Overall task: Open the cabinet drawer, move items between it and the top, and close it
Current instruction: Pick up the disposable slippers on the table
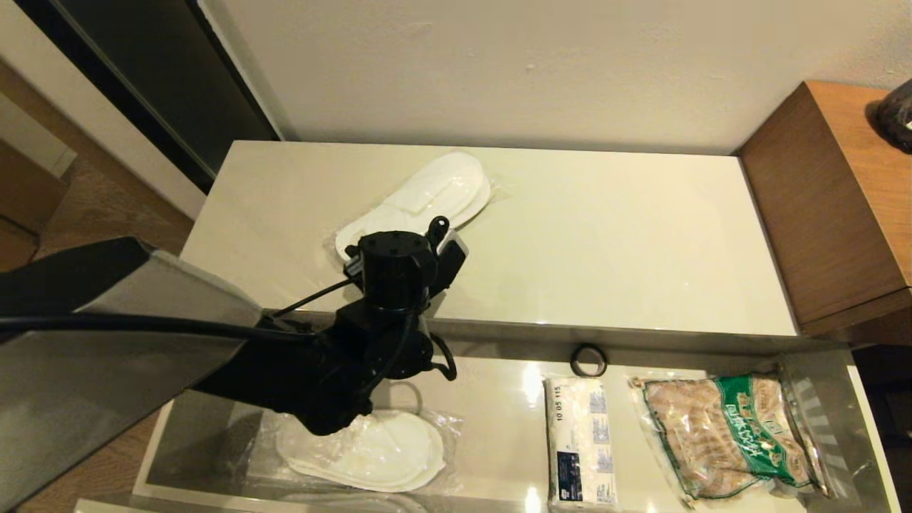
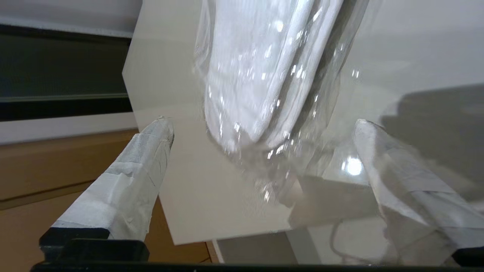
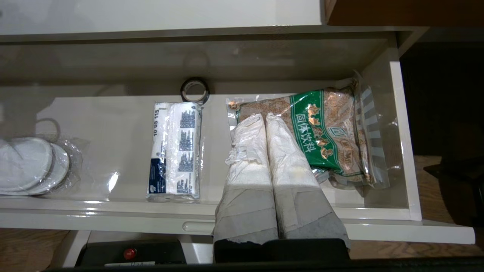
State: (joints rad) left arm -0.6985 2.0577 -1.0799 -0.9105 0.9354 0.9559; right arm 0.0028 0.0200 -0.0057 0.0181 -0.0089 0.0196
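Left gripper [image 2: 264, 124]: over the front-left part of the top [image 1: 605, 242], fingers [image 2: 124, 181] spread wide and holding nothing.
Slipper pair on top [image 1: 420, 199]: clear-wrapped, its near end lying between and just beyond the open fingers; long axis runs away from the gripper, slanting toward the back right.
Nearer arm: the left, by judgement.
Cabinet drawer [image 3: 113, 223]: pulled open below the top.
Drawer contents, left to right: second slipper pair [image 1: 370, 452], tissue pack [image 1: 578, 442], small black ring [image 1: 588, 360] at the back, green-labelled snack bag [image 1: 727, 434].
Right gripper [image 3: 264, 147]: in front of the drawer's right half, fingers pressed together, empty.
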